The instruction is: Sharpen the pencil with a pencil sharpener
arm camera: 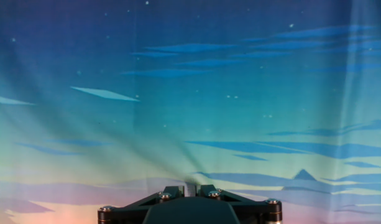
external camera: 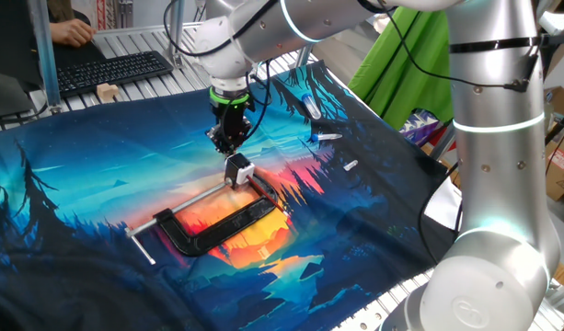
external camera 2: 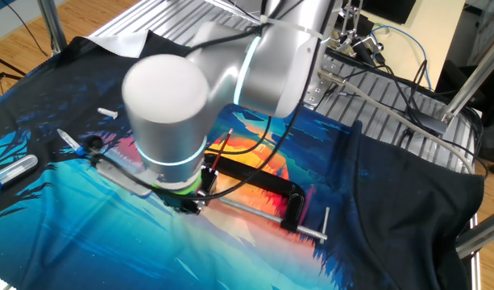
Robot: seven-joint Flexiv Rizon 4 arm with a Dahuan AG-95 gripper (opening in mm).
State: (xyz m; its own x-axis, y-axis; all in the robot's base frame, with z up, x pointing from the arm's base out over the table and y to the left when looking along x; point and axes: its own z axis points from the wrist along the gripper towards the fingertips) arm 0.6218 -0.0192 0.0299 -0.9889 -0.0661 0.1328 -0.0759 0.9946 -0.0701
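Note:
My gripper (external camera: pixel 230 144) hangs fingers-down over the middle of the printed cloth, just above and left of the pencil sharpener (external camera: pixel 238 169). The sharpener is a tiny block with a white side and black body, held at the jaw end of the black C-clamp (external camera: pixel 217 228). In the hand view the gripper (arm camera: pixel 191 187) has its fingers close together, with nothing showing between them. In the other fixed view the arm hides the gripper's fingers and the sharpener, and the clamp (external camera 2: pixel 267 187) shows beside it.
Blue-and-white plastic objects and a small white stub (external camera: pixel 351 166) lie on the cloth to the right. A keyboard (external camera: pixel 107 72) sits at the back left. The clamp's silver screw rod (external camera: pixel 185 204) points left. The plastic objects also show in the other fixed view.

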